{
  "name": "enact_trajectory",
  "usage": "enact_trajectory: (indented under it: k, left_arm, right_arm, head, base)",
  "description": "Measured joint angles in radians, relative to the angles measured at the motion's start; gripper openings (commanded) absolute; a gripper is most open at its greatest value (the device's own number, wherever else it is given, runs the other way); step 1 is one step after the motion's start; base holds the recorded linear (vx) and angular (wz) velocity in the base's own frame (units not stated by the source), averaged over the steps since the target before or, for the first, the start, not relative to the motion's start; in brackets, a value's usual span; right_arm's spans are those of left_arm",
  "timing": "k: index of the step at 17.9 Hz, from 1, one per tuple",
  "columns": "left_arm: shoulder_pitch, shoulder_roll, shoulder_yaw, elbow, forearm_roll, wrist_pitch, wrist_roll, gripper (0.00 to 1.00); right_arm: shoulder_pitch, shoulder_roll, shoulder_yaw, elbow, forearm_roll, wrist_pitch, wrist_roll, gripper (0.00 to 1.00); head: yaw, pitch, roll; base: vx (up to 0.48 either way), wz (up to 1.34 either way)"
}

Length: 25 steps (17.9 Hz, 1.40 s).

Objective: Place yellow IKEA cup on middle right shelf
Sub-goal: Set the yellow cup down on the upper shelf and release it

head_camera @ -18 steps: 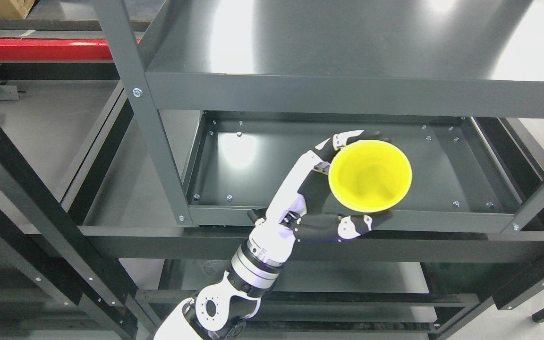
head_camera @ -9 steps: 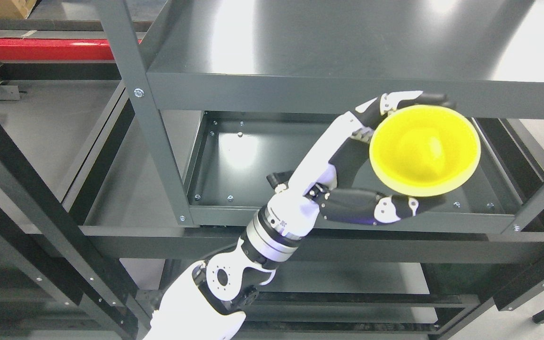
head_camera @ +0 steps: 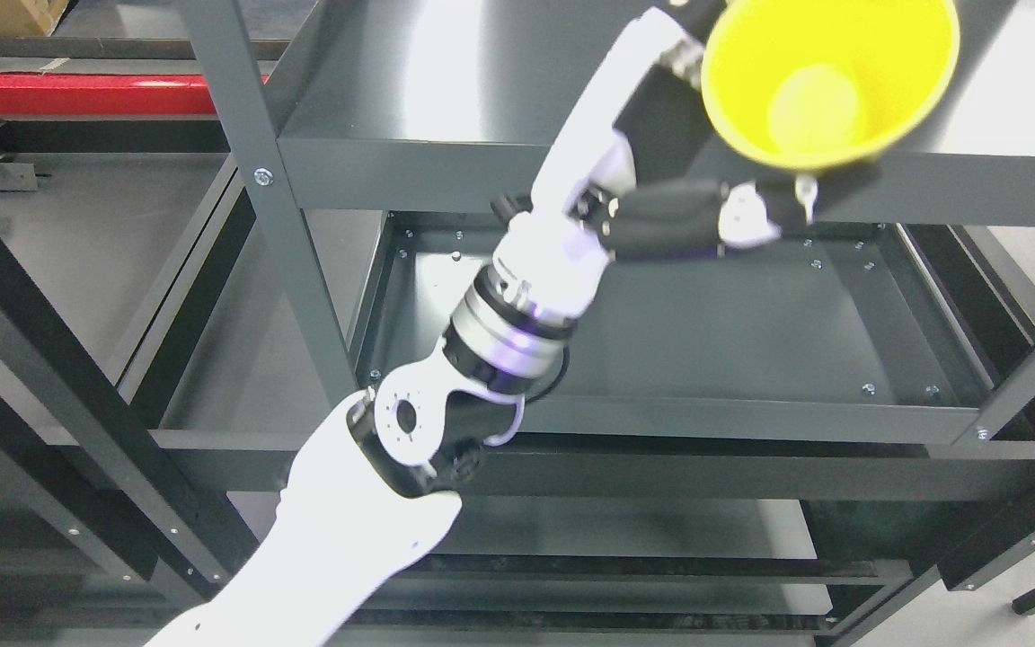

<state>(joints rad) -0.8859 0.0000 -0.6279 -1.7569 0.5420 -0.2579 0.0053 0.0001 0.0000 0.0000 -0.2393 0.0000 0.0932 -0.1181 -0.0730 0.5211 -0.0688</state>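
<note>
Robot hand [head_camera: 706, 153]: left; fingers wrapped around the yellow cup's outer wall.
Yellow cup [head_camera: 827, 76]: held mouth-up, level with the top shelf [head_camera: 499, 81], above the middle right shelf [head_camera: 751, 332].
Handling: likely light, rigid, smooth plastic; grip the wall below the rim.

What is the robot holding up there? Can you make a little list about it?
holder: left hand, arm coming in from the lower left
fingers: wrapped around the cup's outside
thing held: yellow cup, opening facing the camera, nothing inside
cup position: in front of the upper shelf
shelf below: bare
right hand: not seen
</note>
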Motion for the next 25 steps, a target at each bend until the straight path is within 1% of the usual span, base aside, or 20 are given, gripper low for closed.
enact_trajectory:
  k: [2,3,5,7,10,13,15,16,19,23,25]
  left_arm:
    - [-0.048,0.000,0.015,0.011,0.032,0.051,0.034,0.00]
    - [-0.076,0.000,0.022,0.017,0.056,0.092,0.060,0.00]
    - [-0.139,0.000,0.038,0.035,0.122,0.220,0.129,0.00]
    - [-0.197,0.000,0.054,0.065,0.189,0.383,0.194,0.00]
    - [-0.241,0.000,0.067,0.106,0.235,0.519,0.260,0.00]
    - [-0.274,0.000,0.075,0.155,0.276,0.576,0.286,0.01]
    - [-0.288,0.000,0.072,0.189,0.316,0.598,0.290,0.04]
    - [-0.293,0.000,0.069,0.204,0.329,0.602,0.291,0.08]
    - [-0.302,0.000,0.051,0.248,0.356,0.605,0.290,0.24]
    - [-0.309,0.000,0.020,0.292,0.369,0.621,0.285,0.61]
    - [-0.312,0.000,0.007,0.310,0.361,0.644,0.284,0.72]
  right_arm:
    - [0.000,0.000,0.000,0.000,0.000,0.000,-0.002,0.99]
    - [0.000,0.000,0.000,0.000,0.000,0.000,-0.003,0.99]
    - [0.000,0.000,0.000,0.000,0.000,0.000,-0.005,0.99]
    - [0.000,0.000,0.000,0.000,0.000,0.000,-0.002,0.99]
    - [0.000,0.000,0.000,0.000,0.000,0.000,0.001,0.99]
    - [0.000,0.000,0.000,0.000,0.000,0.000,0.001,0.99]
    - [0.000,0.000,0.000,0.000,0.000,0.000,0.001,0.99]
    - [0.000,0.000,0.000,0.000,0.000,0.000,0.001,0.99]
    - [0.000,0.000,0.000,0.000,0.000,0.000,0.002,0.99]
    - [0.000,0.000,0.000,0.000,0.000,0.000,0.002,0.99]
    - [0.000,0.000,0.000,0.000,0.000,0.000,0.002,0.99]
  head:
    - [0.0000,0.000,0.000]
    - [0.0000,0.000,0.000]
    - [0.0000,0.000,0.000]
    - [0.0000,0.000,0.000]
    - [0.0000,0.000,0.000]
    - [0.0000,0.000,0.000]
    - [0.0000,0.000,0.000]
    - [0.0000,0.000,0.000]
    - [0.0000,0.000,0.000]
    - [0.0000,0.000,0.000]
    - [0.0000,0.000,0.000]
  base:
    - [0.000,0.00]
    - [0.000,0.00]
    - [0.000,0.00]
    - [0.000,0.00]
    - [0.000,0.00]
    - [0.000,0.00]
    - [0.000,0.00]
    - [0.000,0.00]
    - [0.000,0.00]
    - [0.000,0.00]
    - [0.000,0.00]
